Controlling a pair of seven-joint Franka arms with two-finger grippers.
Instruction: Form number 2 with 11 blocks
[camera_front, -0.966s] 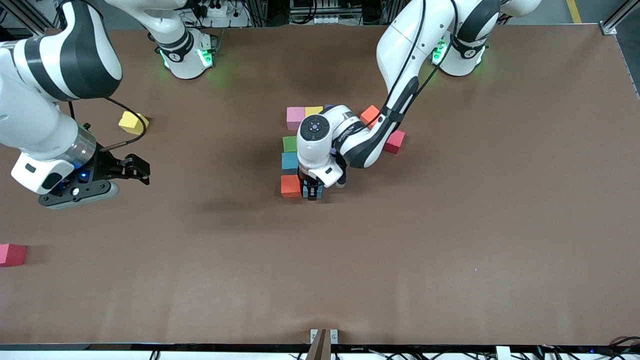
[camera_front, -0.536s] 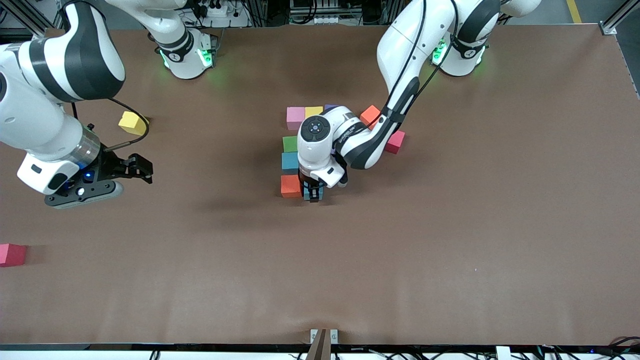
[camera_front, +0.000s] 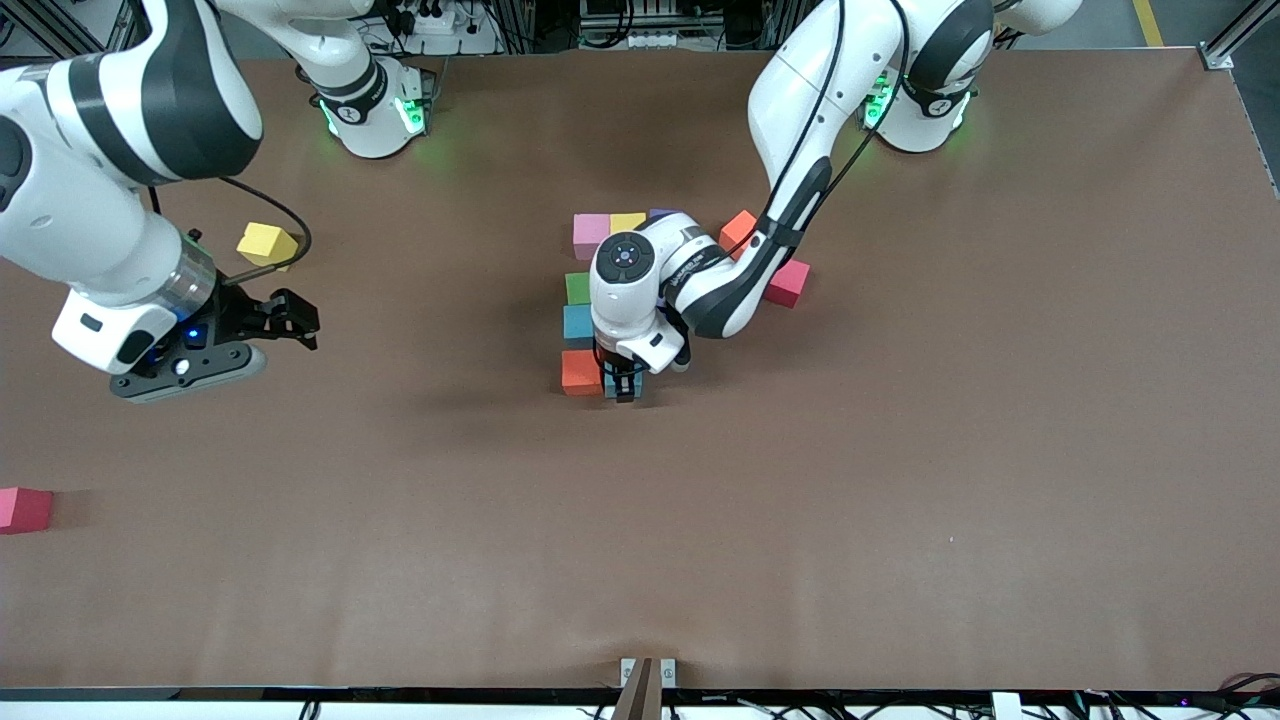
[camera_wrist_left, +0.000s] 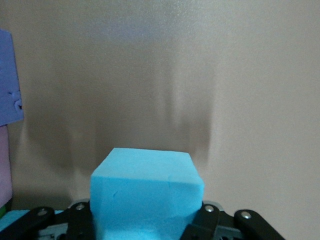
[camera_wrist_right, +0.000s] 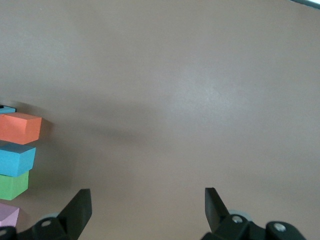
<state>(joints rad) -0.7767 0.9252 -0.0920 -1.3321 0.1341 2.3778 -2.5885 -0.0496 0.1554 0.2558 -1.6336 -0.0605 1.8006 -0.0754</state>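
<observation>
Partly built number 2 at mid-table, long axis running from the robots' bases toward the front camera. Top row farthest from the camera: pink cube, yellow cube, and a sliver of purple cube showing past the left arm. Then a column coming nearer the camera: green cube, light blue cube, orange cube, the first two touching, the orange a small gap away, edges square to the table. All matte foam, equal in size.

Left gripper down at the nearest row, clenched on a second light blue cube, just beside the orange one toward the left arm's end; whether touching it cannot be told.

Loose pieces: another orange cube and a pink cube beside the left forearm, both turned askew; a second yellow cube, also askew, toward the right arm's end; a pink-red cube at the table's edge at that same end, nearer the camera.

Right gripper up over bare table near the loose yellow cube, released and wide apart, grasping nothing.
</observation>
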